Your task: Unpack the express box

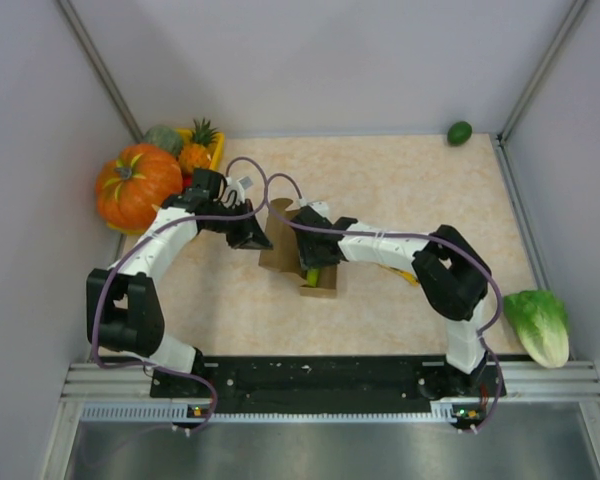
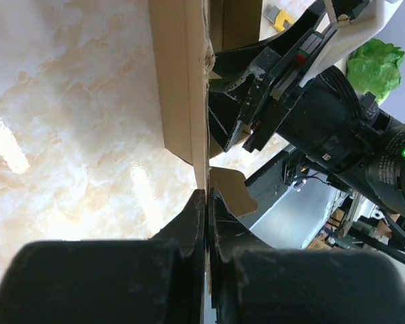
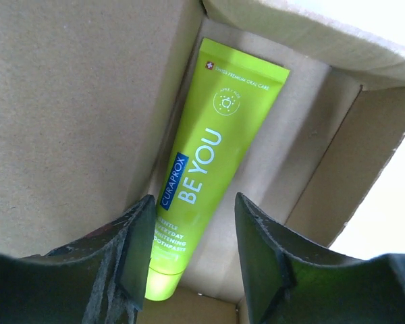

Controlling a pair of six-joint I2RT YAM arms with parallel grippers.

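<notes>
The brown express box (image 1: 298,258) lies open in the middle of the table. My left gripper (image 1: 252,236) is at its left side, shut on the edge of a cardboard flap (image 2: 180,81); the left wrist view shows the pads (image 2: 197,209) pinching the thin board. My right gripper (image 1: 311,240) is open and reaches down into the box. In the right wrist view the fingers (image 3: 138,236) straddle a lime-green toothpaste tube (image 3: 206,155) lying along the box's inner wall (image 3: 81,101), without touching it. The tube's end shows from above (image 1: 312,276).
An orange pumpkin (image 1: 136,186) and a yellow fruit tray (image 1: 216,148) with a pineapple stand at the back left. A green fruit (image 1: 459,132) lies at the back right, a lettuce (image 1: 538,325) at the front right. A yellow utility knife (image 1: 404,273) lies partly under the right arm.
</notes>
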